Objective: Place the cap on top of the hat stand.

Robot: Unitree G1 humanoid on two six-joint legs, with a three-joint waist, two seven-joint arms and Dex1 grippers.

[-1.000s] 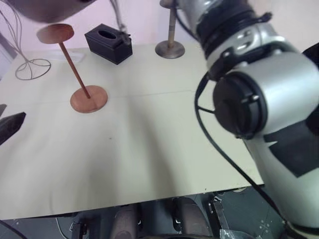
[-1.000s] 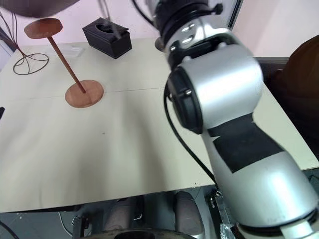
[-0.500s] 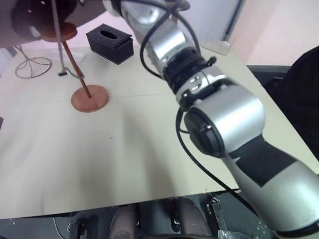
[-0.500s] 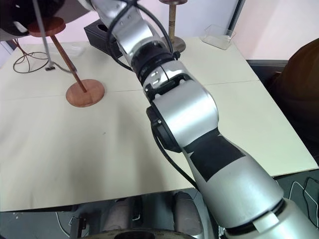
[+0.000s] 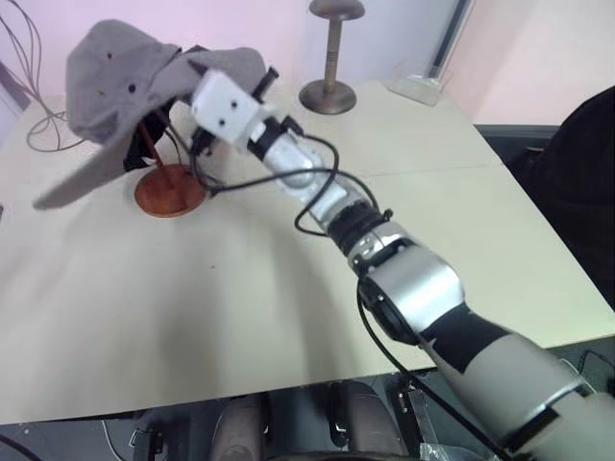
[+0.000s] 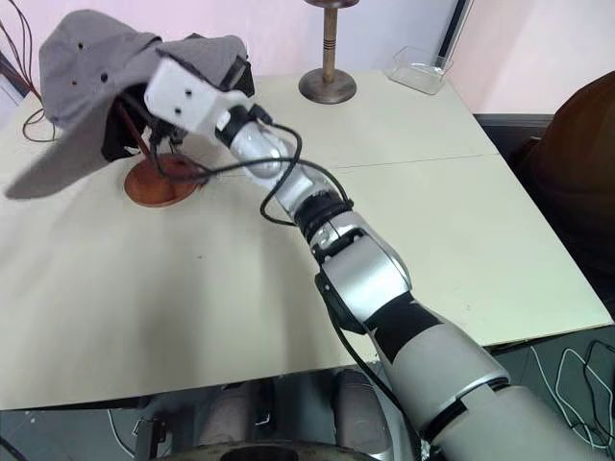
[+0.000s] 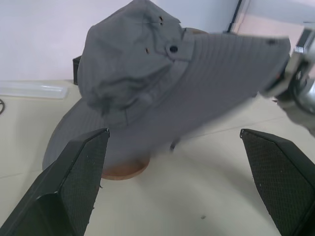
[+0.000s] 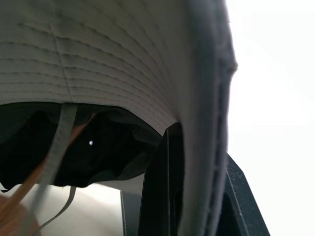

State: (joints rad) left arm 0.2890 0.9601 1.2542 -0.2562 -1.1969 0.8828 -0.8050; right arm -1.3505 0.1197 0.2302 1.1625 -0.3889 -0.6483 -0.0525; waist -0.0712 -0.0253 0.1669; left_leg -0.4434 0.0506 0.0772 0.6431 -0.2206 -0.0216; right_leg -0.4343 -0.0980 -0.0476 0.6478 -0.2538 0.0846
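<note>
My right claw (image 8: 197, 196) is pinching the brim of the cap (image 5: 120, 82), fingers clamped tight on the fabric. The cap is draping over the hat stand (image 5: 171, 190), at eleven o'clock on the table (image 5: 240, 288). My left claw (image 7: 177, 187) is gaping wide, holding nothing.

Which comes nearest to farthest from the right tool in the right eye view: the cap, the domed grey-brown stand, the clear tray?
1. The cap, clamped in the right tool.
2. The domed stand, mid-back of table.
3. The clear tray, far back corner.
</note>
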